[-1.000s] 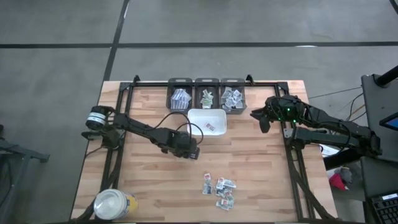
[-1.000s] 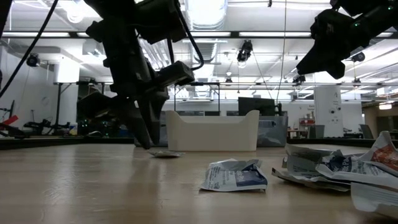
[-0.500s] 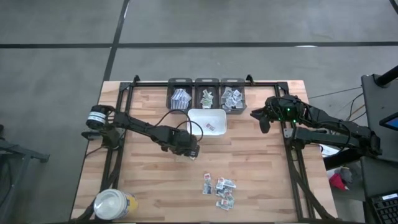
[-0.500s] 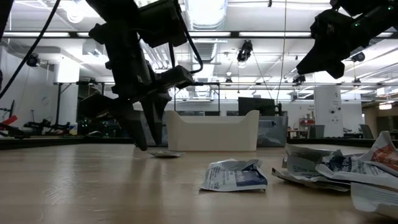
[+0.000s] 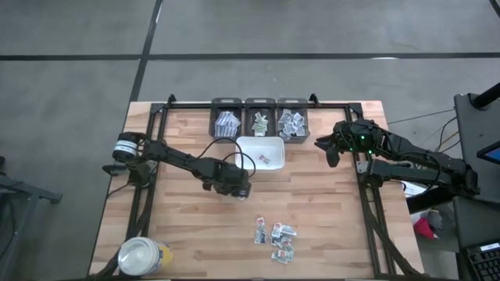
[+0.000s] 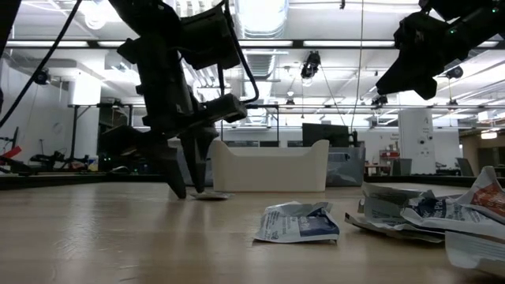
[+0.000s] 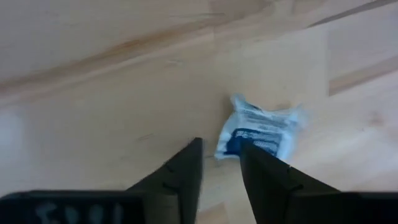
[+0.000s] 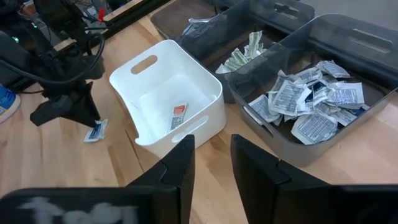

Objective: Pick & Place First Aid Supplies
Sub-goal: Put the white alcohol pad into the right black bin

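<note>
One small white-and-blue packet [image 7: 261, 130] of the first aid supplies lies flat on the wooden table, in front of the white tray [image 5: 247, 145]. My left gripper [image 7: 221, 165] points down over it, open, with its fingertips close to the table; the packet [image 6: 209, 195] lies just beyond one fingertip, not between the two. A single packet [image 8: 178, 116] lies in the tray. More packets [image 5: 277, 238] lie in a loose pile nearer the front edge. My right gripper [image 8: 211, 155] hangs open and holds nothing, high at the table's right side. My left gripper comes from above with one fingertip [image 7: 252, 155] at the near edge [image 7: 229, 146] of the packet, which lies flat on the table. Whether that fingertip touches the packet, I cannot tell.
Three dark bins [image 5: 259, 119] holding sorted packets stand in a row at the far edge, right behind the tray. A yellow jar with a white lid [image 5: 143, 256] stands at the near left corner. A black frame [image 5: 148, 156] runs along the table's edges.
My left gripper has opened wider: its fingers stood slightly apart a second ago and now show a wider gap. The packet under it has stayed flat on the table in the same place.
</note>
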Available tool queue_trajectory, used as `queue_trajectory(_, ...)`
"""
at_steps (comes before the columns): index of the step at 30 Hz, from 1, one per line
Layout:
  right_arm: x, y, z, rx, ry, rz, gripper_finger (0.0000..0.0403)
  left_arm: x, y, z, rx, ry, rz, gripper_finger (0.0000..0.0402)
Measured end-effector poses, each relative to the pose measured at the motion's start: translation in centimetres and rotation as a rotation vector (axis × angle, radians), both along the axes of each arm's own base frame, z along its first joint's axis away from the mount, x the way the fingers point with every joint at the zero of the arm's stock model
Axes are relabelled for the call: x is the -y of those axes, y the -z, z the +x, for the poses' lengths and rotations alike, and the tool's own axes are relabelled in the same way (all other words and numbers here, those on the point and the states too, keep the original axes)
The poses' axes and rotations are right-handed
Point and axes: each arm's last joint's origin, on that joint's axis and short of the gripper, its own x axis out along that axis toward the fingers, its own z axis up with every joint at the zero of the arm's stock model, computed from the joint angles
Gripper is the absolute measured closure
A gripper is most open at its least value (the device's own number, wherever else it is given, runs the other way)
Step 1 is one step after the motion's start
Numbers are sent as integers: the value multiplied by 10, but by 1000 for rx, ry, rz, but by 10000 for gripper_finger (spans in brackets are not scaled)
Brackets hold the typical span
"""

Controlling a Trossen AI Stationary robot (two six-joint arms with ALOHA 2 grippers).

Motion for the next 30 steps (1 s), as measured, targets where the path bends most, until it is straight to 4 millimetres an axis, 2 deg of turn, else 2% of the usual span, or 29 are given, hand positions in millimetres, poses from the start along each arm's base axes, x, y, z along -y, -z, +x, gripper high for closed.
queue_trajectory(3, 0, 0, 0, 0, 0, 0, 298, 0, 1, -2, -16, 26, 15, 300)
queue_trajectory(10, 0, 0, 0, 1, 0, 0, 305, -1, 2, -3, -27, 90, 98, 392)
queue_trajectory(22, 0, 0, 0, 4, 1, 3, 320, 2, -2, 0, -12, 200, 159, 401)
queue_trajectory(30, 0, -1, 1, 14, 3, 6, 314, 5, -17, 17, 93, 310, 211, 401)
